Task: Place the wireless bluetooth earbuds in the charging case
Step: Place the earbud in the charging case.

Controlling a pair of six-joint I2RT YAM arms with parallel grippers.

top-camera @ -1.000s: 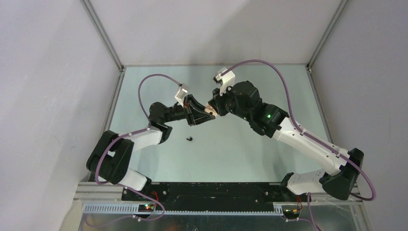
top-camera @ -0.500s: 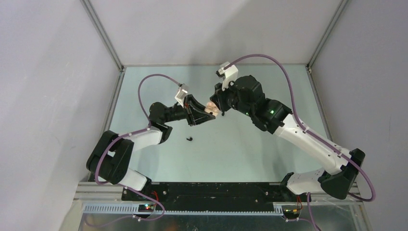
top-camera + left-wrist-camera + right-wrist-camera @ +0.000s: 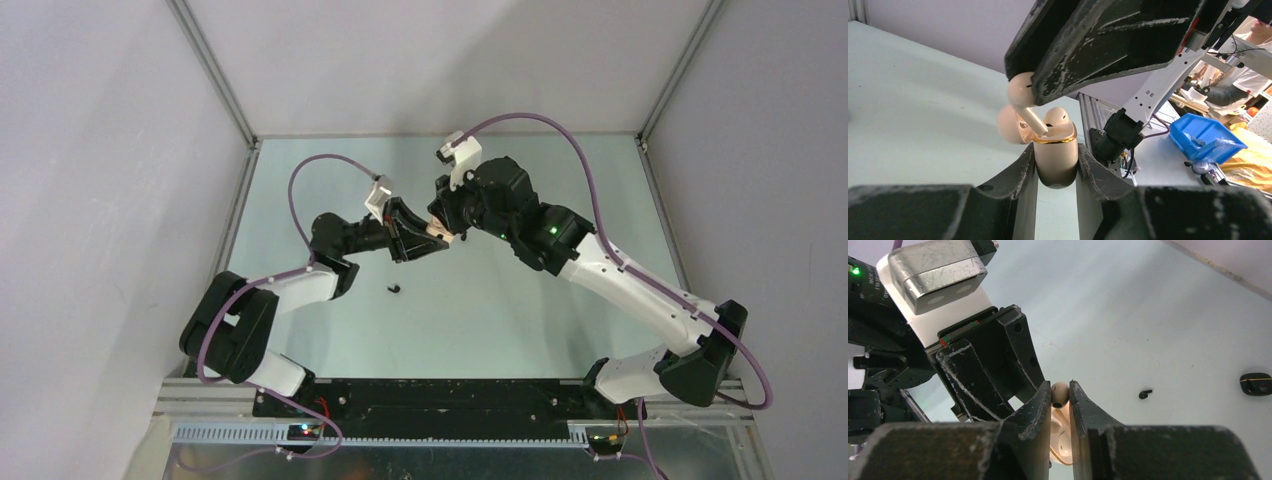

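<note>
My left gripper [image 3: 1055, 148] is shut on the cream charging case [image 3: 1055, 167] and holds it upright above the table with its lid [image 3: 1008, 125] open. One cream earbud [image 3: 1056, 116] sits in the case. My right gripper [image 3: 1059, 385] is shut on a second cream earbud [image 3: 1059, 394] just above the case [image 3: 1062, 442]. This earbud's head [image 3: 1020, 90] is in the fingers and its stem [image 3: 1034, 121] slants down to the case's opening. In the top view the two grippers meet at the case [image 3: 437, 236]. A black earbud [image 3: 394, 289] lies loose on the table.
The black earbud also shows in the right wrist view [image 3: 1145, 393], with a black case [image 3: 1255, 384] lying on the table further right. Metal frame posts and grey walls close in the pale green table [image 3: 560, 180].
My right wrist has shifted a little, first up and right, then back left, keeping the cream earbud over the case. The left arm and the case have stayed still.
</note>
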